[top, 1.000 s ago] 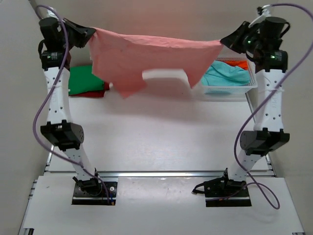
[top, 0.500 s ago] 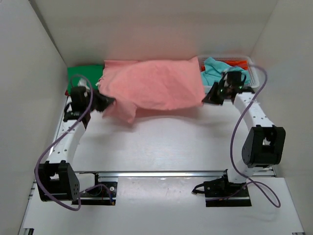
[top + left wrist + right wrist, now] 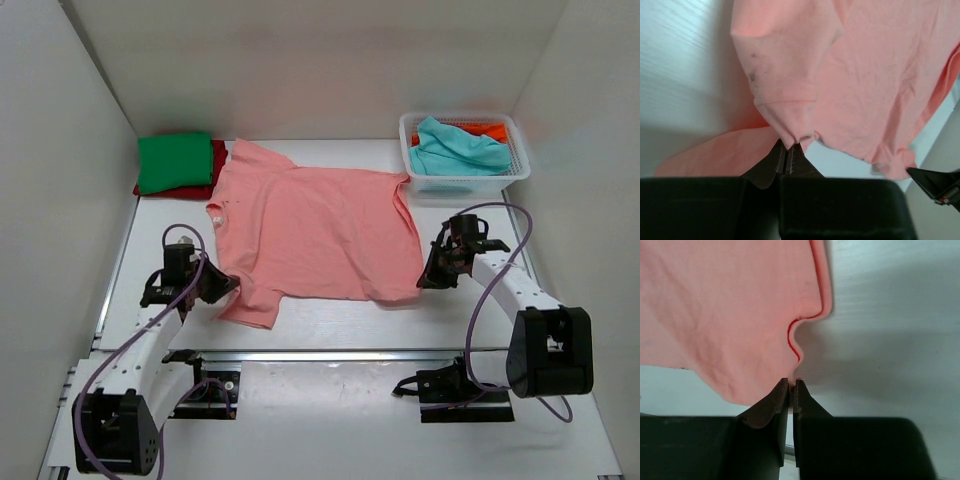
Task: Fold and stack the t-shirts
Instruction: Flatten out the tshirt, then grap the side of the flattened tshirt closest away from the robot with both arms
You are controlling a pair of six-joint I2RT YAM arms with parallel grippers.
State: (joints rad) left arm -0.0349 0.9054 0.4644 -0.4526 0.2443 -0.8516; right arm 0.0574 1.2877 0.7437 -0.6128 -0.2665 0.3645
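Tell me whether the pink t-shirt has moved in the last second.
Yes. The pink t-shirt has dropped from hanging stretched in front of the white basket to lying spread on the table.

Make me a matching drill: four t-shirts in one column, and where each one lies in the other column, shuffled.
1. salmon-pink t-shirt
2. green t-shirt
3. teal t-shirt
4. red t-shirt

A. in the white basket
B. under a folded shirt, far left
C. spread flat mid-table
D. folded, on top of another shirt

Pairs: 1-C, 2-D, 3-A, 4-B.
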